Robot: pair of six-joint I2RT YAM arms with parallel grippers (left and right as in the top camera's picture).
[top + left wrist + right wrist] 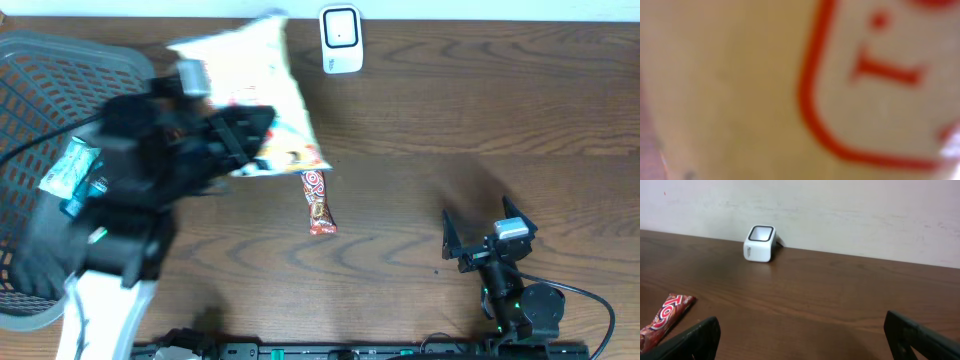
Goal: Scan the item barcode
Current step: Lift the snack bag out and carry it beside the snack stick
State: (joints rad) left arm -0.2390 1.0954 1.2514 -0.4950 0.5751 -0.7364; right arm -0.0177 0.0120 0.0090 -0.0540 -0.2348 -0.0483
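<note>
Overhead: L claw point(248, 135) raised, gripping snack bag point(262, 70); R claw point(486, 230) wide, parked low.

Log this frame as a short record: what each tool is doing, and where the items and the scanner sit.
left tool: shut on snack bag, bag held just left of the scanner
right tool: open, empty, near front of table
scanner: far table edge
candy bar: flat mid-table, nothing touching it
basket: far left, teal packet inside
</note>
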